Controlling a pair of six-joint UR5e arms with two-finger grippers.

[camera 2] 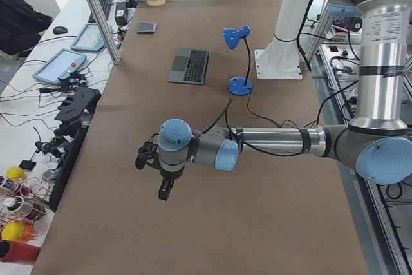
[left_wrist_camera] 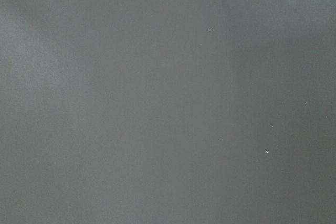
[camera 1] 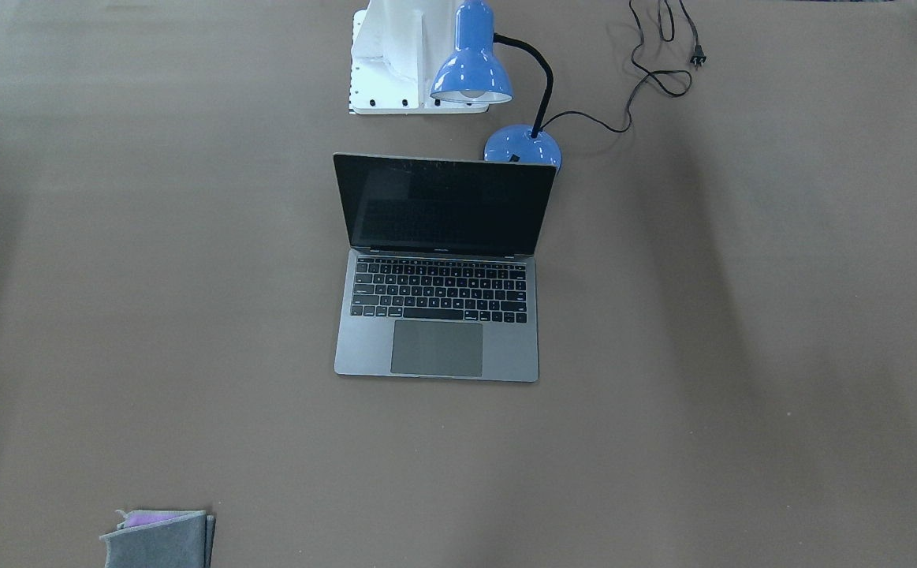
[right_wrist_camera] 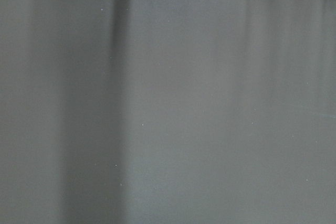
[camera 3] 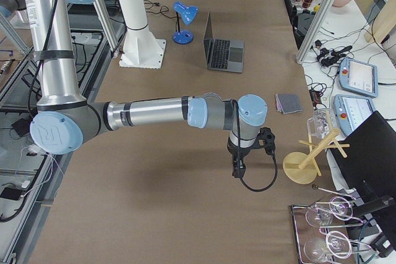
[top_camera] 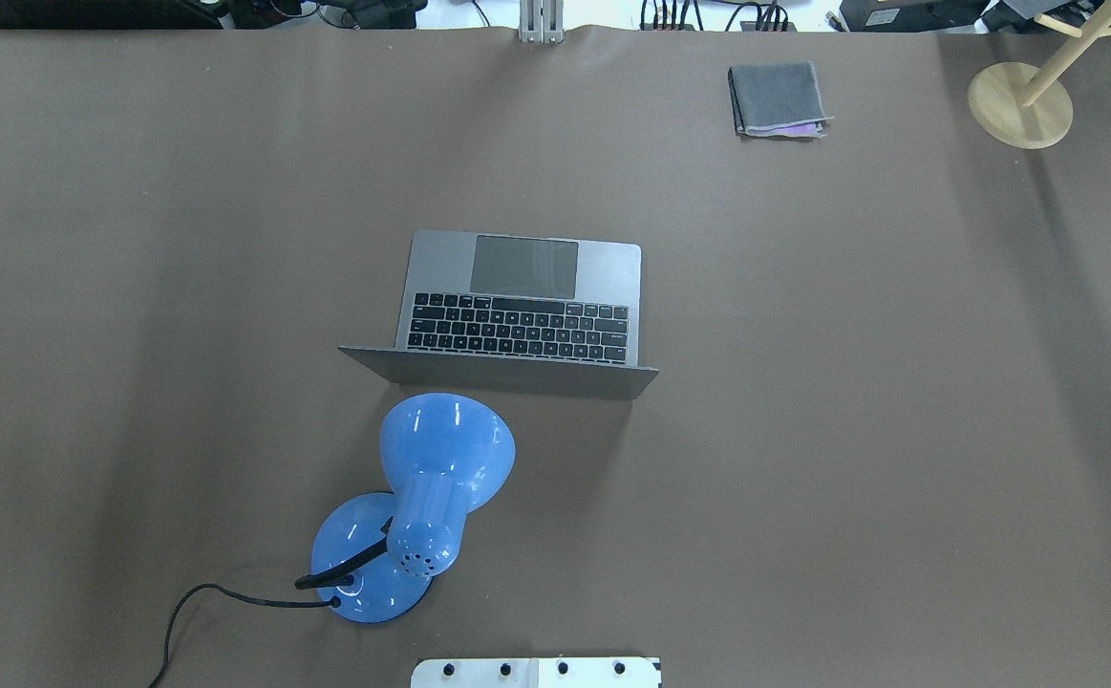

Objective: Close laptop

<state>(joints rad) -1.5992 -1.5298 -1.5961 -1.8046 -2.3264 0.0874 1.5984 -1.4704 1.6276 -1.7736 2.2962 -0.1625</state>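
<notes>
The space-grey laptop (camera 1: 438,347) stands open in the middle of the table, its dark screen upright and facing away from the robot's base. It also shows in the overhead view (top_camera: 522,306) and both side views (camera 2: 190,66) (camera 3: 223,51). My left gripper (camera 2: 165,191) shows only in the exterior left view, hanging over bare table far from the laptop; I cannot tell whether it is open or shut. My right gripper (camera 3: 237,169) shows only in the exterior right view, also far from the laptop, state unclear. Both wrist views show only brown table cover, save for the edge of a dark object in the right one.
A blue desk lamp (top_camera: 445,459) stands just behind the laptop's lid on the robot's side, its cord (camera 1: 647,75) trailing off. A folded grey cloth (top_camera: 777,97) and a wooden stand (top_camera: 1020,105) lie at the far right. The white robot base (camera 1: 395,55) is behind the lamp.
</notes>
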